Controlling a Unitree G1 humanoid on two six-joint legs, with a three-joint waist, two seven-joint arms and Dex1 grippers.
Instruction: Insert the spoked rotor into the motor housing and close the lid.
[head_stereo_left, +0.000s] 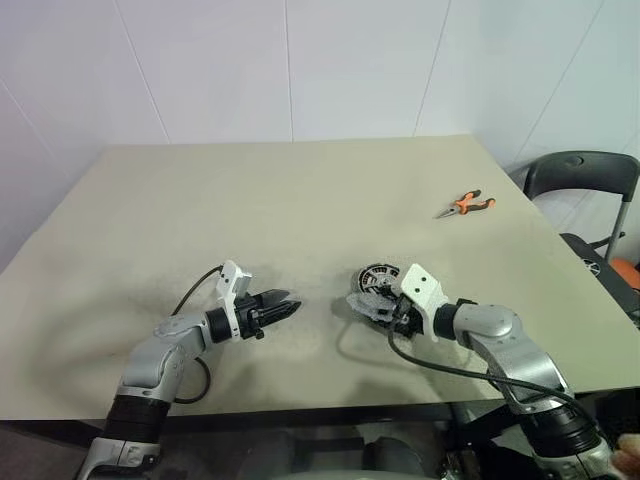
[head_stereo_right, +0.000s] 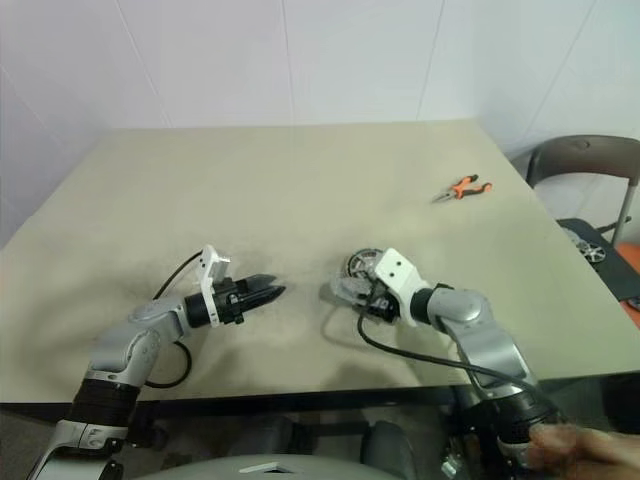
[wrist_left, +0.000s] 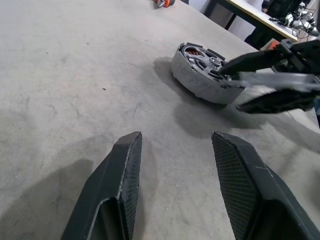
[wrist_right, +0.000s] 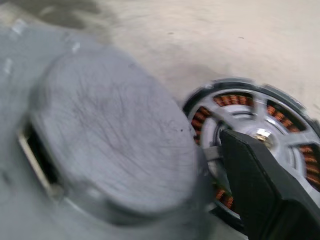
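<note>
While the left gripper (head_stereo_left: 287, 307) hovered with its jaws apart and empty in the lower left of the head view, the right gripper (head_stereo_left: 385, 308) at lower centre-right was closing on the grey lid (wrist_right: 115, 140). Just beside it on the table (head_stereo_left: 300, 190) lay the motor housing (wrist_left: 200, 75), copper windings visible behind the spoked rotor (wrist_right: 260, 132) seated inside. Orange-handled pliers (head_stereo_left: 462, 205) lay well apart, upper right.
</note>
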